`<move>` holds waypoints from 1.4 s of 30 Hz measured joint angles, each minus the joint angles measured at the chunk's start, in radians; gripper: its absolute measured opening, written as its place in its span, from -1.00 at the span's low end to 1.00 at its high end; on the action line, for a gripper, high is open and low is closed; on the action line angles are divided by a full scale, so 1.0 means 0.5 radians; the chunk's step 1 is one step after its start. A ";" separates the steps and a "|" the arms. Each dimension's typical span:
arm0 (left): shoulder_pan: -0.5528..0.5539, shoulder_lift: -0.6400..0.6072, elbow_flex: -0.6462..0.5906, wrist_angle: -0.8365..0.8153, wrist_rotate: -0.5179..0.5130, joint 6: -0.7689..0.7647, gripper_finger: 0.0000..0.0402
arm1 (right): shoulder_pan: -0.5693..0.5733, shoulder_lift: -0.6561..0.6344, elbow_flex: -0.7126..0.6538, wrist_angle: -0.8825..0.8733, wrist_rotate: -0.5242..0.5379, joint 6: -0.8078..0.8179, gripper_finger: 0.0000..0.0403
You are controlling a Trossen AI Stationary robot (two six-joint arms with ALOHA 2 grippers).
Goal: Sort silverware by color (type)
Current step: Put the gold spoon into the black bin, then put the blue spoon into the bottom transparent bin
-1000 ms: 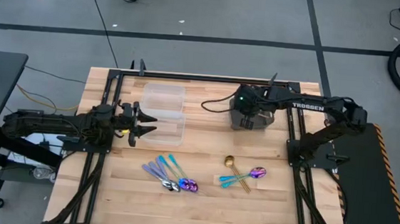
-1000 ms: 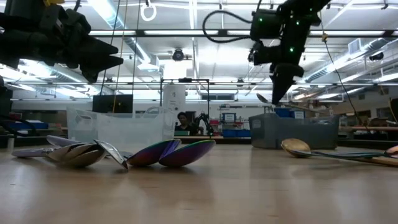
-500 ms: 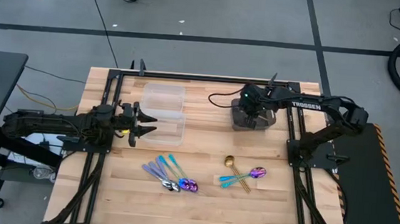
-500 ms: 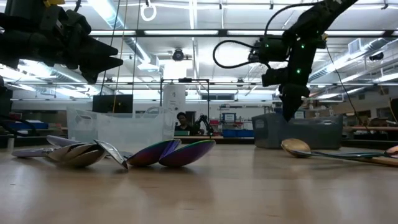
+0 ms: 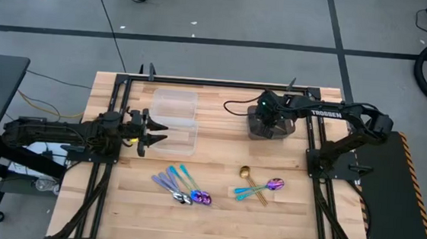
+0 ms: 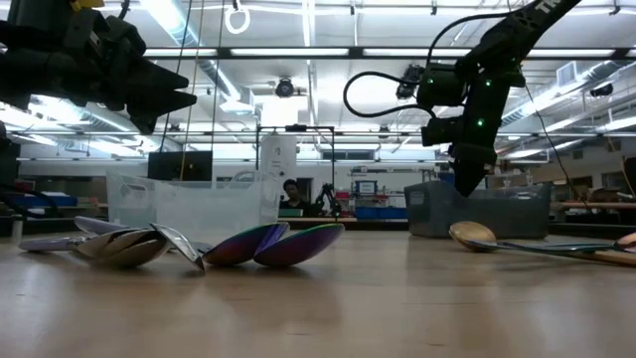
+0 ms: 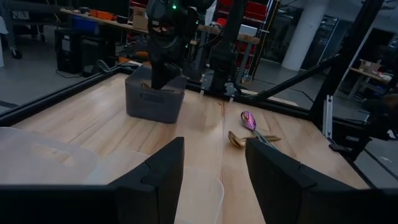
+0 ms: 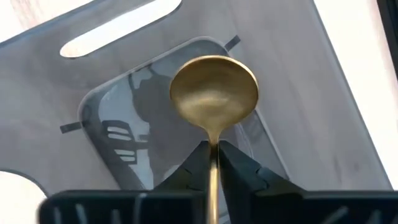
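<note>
My right gripper points down into the dark grey bin at the table's far right and is starting to open around a gold spoon. Low view: the fingers dip behind the bin's rim. My left gripper hovers open over the clear tubs on the left and holds nothing. On the wood near the middle lie lavender and teal utensils. To their right sits a small heap with a gold piece and teal-handled ones. My right gripper has the gold spoon's handle between its two fingers, just behind the neck of the bowl. The fingers come from above, pointing down, and lie along the handle. The bowl sticks out past the fingertips, over the bin's floor.
The two clear tubs stand side by side under and beyond my left gripper. Black frame rails run along the table's sides. Bare wood lies between the tubs, the bin and the utensil heaps.
My right gripper has moved a little toward the table's right edge and gone down, carrying the gold spoon from above the bin's rim into the bin. It has started to open around the spoon. The left arm has kept still.
</note>
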 joint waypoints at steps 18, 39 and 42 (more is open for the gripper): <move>-0.005 -0.001 0.000 -0.016 0.010 0.008 -0.10 | 0.316 -0.085 0.301 -0.338 0.017 0.256 -0.52; -0.032 0.106 0.146 -0.336 0.008 -0.119 -0.10 | 1.448 0.197 0.453 -0.251 0.060 0.992 -0.52; -0.089 0.198 0.200 -0.365 0.009 -0.121 -0.10 | 1.551 0.332 0.551 -0.301 0.062 1.018 -0.52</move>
